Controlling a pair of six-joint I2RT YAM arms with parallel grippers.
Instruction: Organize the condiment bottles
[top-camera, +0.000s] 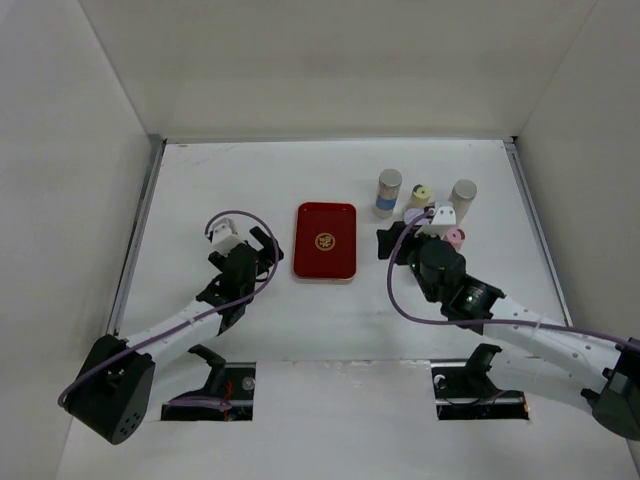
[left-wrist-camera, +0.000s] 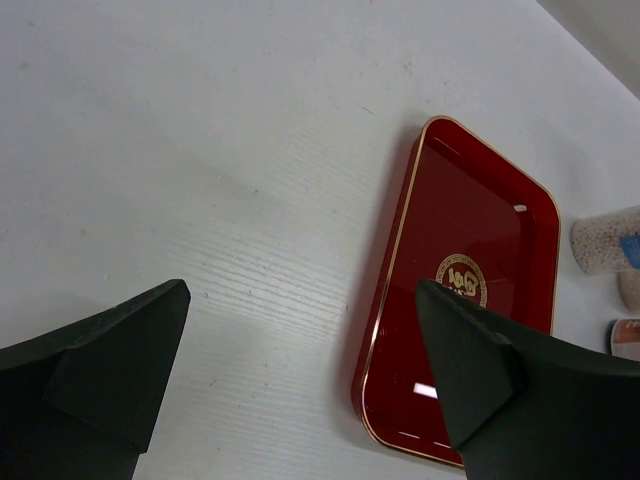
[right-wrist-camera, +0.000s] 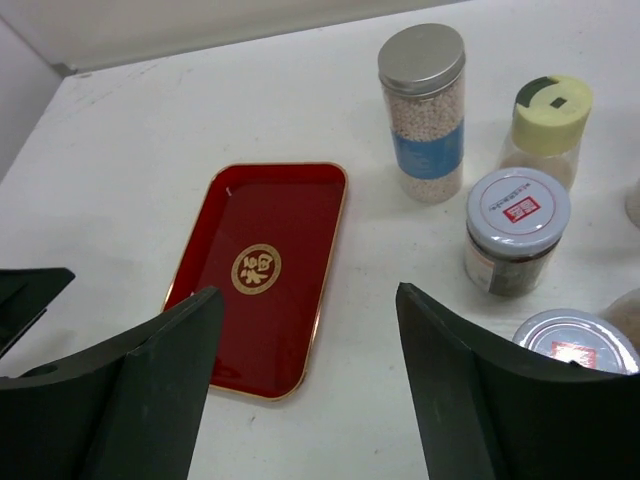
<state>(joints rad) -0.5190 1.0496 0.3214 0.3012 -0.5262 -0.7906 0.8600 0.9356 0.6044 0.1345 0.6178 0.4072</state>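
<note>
— So, what do we get from above that the wrists hide?

— Five of the six at once. We see the condiment bottles clustered at the far right of the table: one grey-capped bottle, the yellow-capped bottle, the second grey-capped bottle, the pale-lidded jar half hidden behind our right wrist, and the pink-capped bottle nearest us. The red tray lies flat in the middle.

— And the wrist cameras?

— Our right one gives detail: a blue band on the nearer grey-capped bottle and a red mark on the jar's lid. Our left one shows mostly table, nearly the whole tray, and slivers of bottles at its right border.

— How do our arms sit?

— Both stretch forward, the left one low. The left gripper hangs left of the tray, apart from it, jaws spread wide with nothing in them. The right gripper sits between tray and cluster, jaws partly apart around bare table. A lid shows just beside its right finger; we cannot tell whether they touch.

— Room to move?

— A strip of bare table runs between the tray's long edge and the bottles. The cluster stands near the right wall, and wide table lies left of the tray.
</note>
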